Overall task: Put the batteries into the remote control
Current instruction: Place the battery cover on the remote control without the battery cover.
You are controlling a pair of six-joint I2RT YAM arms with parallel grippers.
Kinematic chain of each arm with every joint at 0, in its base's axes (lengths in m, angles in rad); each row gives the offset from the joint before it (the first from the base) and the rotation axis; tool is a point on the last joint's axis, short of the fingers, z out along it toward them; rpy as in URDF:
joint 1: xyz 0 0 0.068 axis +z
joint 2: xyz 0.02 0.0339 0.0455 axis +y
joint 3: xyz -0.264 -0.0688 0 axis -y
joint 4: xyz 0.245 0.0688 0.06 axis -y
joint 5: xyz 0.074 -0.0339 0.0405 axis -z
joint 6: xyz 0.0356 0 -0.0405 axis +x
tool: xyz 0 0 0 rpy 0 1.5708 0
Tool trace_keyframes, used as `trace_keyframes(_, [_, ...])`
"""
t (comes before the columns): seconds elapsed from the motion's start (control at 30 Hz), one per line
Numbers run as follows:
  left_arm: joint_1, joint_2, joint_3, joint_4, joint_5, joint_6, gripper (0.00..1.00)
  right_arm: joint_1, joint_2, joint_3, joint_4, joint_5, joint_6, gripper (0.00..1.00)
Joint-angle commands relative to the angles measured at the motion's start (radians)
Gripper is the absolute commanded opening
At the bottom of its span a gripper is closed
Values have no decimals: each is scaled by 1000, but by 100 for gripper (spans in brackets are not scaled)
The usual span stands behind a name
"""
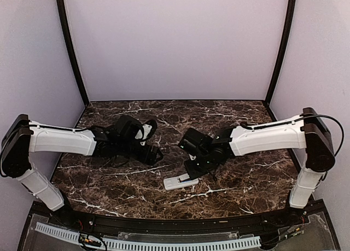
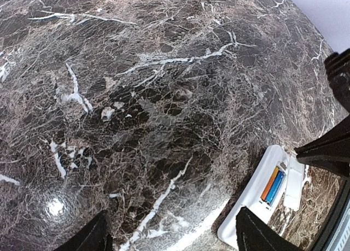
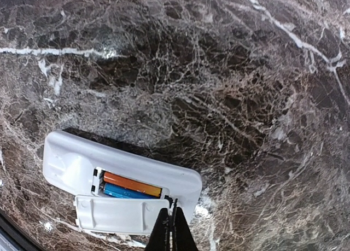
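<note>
The white remote control (image 3: pixel 164 171) lies back up on the marble table, its compartment open. Inside it the orange battery (image 3: pixel 131 184) and the blue battery (image 3: pixel 127 194) lie side by side. The loose flat cover (image 3: pixel 115 214) rests against the compartment's near edge. My right gripper (image 3: pixel 171 221) is shut, its tips at the cover's right end, holding nothing. My left gripper (image 2: pixel 172 237) is open over bare marble just left of the remote control (image 2: pixel 249 199), with the batteries (image 2: pixel 272 185) in view. From above, the remote control (image 1: pixel 180 181) lies below the right gripper (image 1: pixel 191 171).
The dark marble table (image 1: pixel 126 191) is closed in by pale walls at the back and sides. The left arm (image 1: pixel 65 140) and right arm (image 1: pixel 268 136) reach in towards the middle. A black rail (image 1: pixel 164 225) runs along the near edge.
</note>
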Motion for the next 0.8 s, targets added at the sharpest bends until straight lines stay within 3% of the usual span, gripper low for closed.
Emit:
trace_keyframes(0.0, [1,-39,-11,-32,-32,-7,77,20,50,51,-84,39,74,0])
trace_keyframes(0.77, [0,-53,-16,-21,-8,5,77,31,107,108,-117,24,109,0])
